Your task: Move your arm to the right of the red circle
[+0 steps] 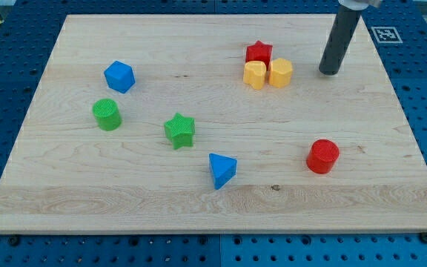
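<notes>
The red circle [322, 156] is a short red cylinder standing at the lower right of the wooden board [87, 193]. My tip [330, 73] is the lower end of the dark rod that comes down from the view's top right. It rests on the board well above the red circle, nearly straight up from it and slightly to its right, with bare wood between them. The tip touches no block.
A red star [259, 53] sits above a yellow heart [255, 75] and a yellow hexagon [280, 73], just left of the tip. A blue cube [119, 76], green cylinder [107, 114], green star [179, 130] and blue triangle [222, 170] lie further left.
</notes>
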Available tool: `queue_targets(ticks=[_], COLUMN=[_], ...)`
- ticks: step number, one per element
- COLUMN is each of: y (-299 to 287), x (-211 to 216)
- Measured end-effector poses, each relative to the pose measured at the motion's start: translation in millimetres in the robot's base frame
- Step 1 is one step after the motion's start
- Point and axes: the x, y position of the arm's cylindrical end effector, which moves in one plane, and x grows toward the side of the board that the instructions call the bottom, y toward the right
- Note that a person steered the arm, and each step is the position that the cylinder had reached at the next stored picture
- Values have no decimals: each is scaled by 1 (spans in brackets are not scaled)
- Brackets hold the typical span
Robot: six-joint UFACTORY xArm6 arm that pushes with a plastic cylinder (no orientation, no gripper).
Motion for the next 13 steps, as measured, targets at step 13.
queue_targets(ticks=[13], y=[17], x=[91])
